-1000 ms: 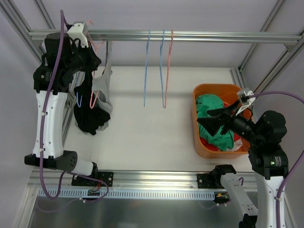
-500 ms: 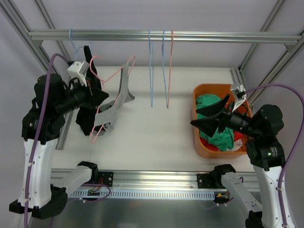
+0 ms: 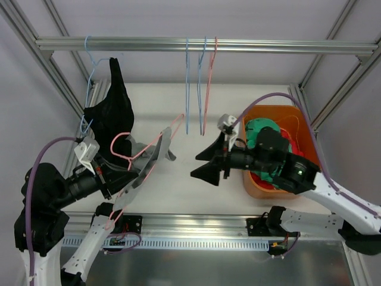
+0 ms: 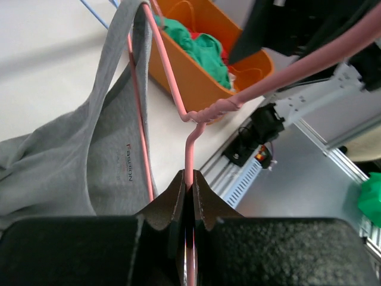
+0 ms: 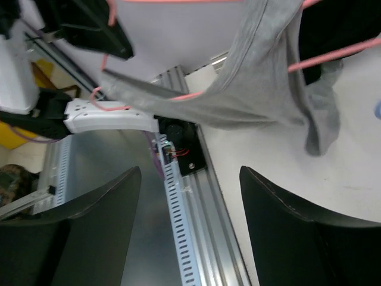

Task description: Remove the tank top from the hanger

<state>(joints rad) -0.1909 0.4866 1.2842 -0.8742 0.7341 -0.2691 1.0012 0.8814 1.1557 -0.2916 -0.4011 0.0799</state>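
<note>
A grey tank top (image 3: 147, 161) hangs on a pink hanger (image 3: 164, 138), held off the rail above the table's left middle. My left gripper (image 3: 110, 171) is shut on the hanger's shoulder bar, near the neck; the top (image 4: 89, 161) drapes to its left in the left wrist view. My right gripper (image 3: 203, 164) is open and empty, a short way right of the top. In the right wrist view the top (image 5: 262, 89) and hanger (image 5: 333, 55) hang above and ahead of the spread fingers (image 5: 292, 220).
A black garment (image 3: 114, 113) hangs on a blue hanger (image 3: 89, 77) at the rail's left. Bare blue and pink hangers (image 3: 201, 83) hang mid-rail. An orange bin (image 3: 250, 179) with green and red clothes stands at the right. The aluminium front rail (image 3: 196, 223) runs below.
My left gripper has carried the pink hanger and tank top down and right, away from the rail. My right arm has swung left from the bin toward the top.
</note>
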